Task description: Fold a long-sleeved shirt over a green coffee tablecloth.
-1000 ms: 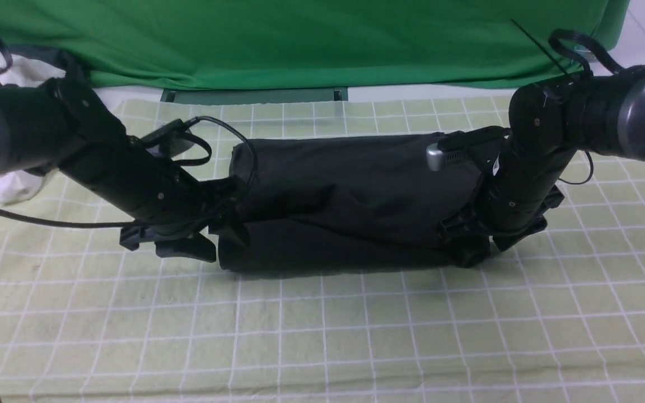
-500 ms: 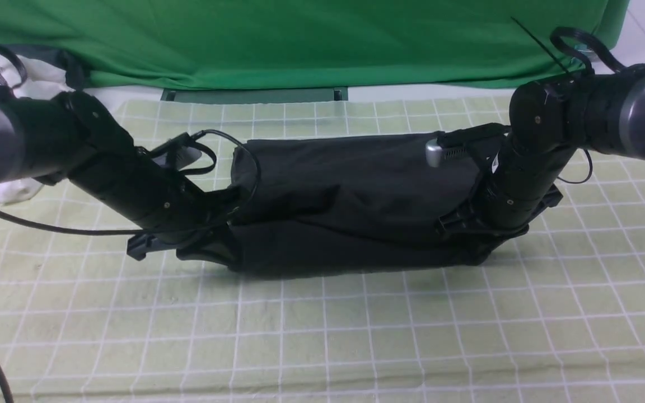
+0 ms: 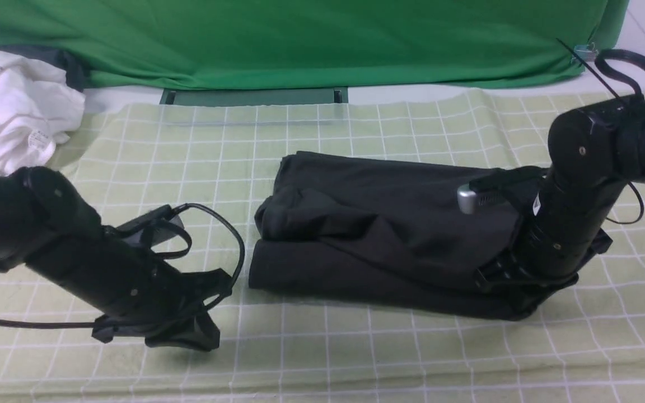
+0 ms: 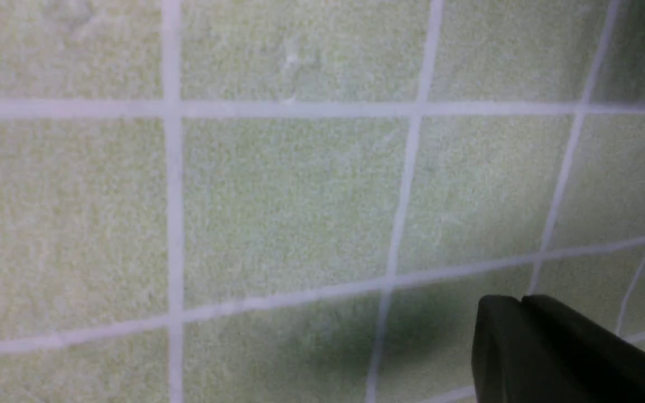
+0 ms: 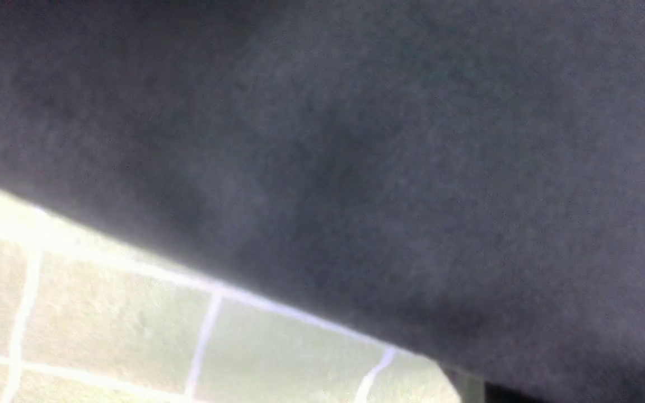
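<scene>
Green coffee tablecloth (image 3: 356, 358): pale grid cloth spread wide, rippled at its far edge.
Left pincer (image 3: 191, 337): closed tight, holding nothing, low over the near-left squares.
Long-sleeved shirt (image 3: 378, 235): folded black bundle mid-cloth, right of centre.
Right pincer (image 3: 515, 288): buried in the shirt's right end; its grip is hidden.
White garment (image 3: 14, 106): crumpled, far left.
Desk (image 3: 412, 92): bare white strip past the cloth.
Green sheet (image 3: 300, 39): draped across the back.

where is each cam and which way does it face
Front: between left arm and right arm, facing forward over tablecloth and shirt; both show.
Left wrist: on left arm, close above bare tablecloth; shut left pincer tip shows.
Right wrist: on right arm, close against shirt's edge; no pincer clearly seen.
Shared: tablecloth in all three; shirt in front and right wrist.
</scene>
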